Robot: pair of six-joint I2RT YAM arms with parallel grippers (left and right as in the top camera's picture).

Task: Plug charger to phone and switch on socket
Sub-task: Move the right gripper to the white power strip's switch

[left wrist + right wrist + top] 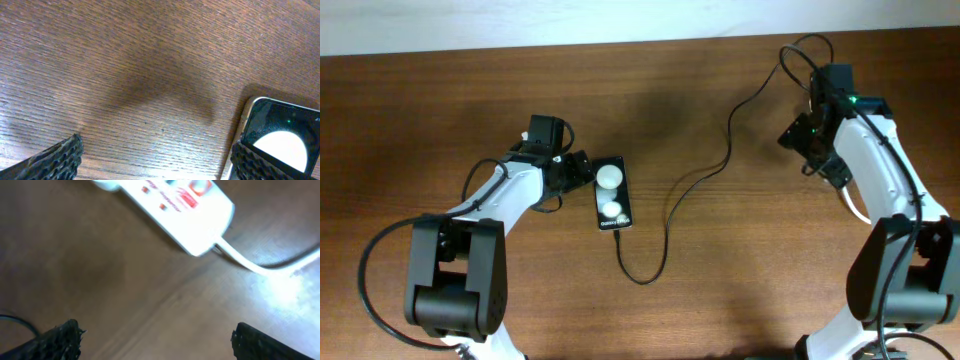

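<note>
The black phone (pixel 612 193) lies flat left of the table's centre, its face showing two white reflections. The thin black charger cable (pixel 665 225) meets the phone's near end, loops and runs up right toward my right arm. My left gripper (pixel 577 171) is open beside the phone's left edge. In the left wrist view (pixel 157 161) one finger is on the phone's corner (pixel 280 127). My right gripper (pixel 807 138) is open above the table. Its wrist view (pixel 155 340) shows the white socket (pixel 175 205) with red marks ahead. My right arm hides the socket from overhead.
A thick white cord (pixel 260 267) leaves the socket's end; a piece also shows beside my right arm (pixel 856 208). A bit of black cable (pixel 17 321) lies at the left of the right wrist view. The brown wooden table (pixel 440 100) ends at a pale back wall.
</note>
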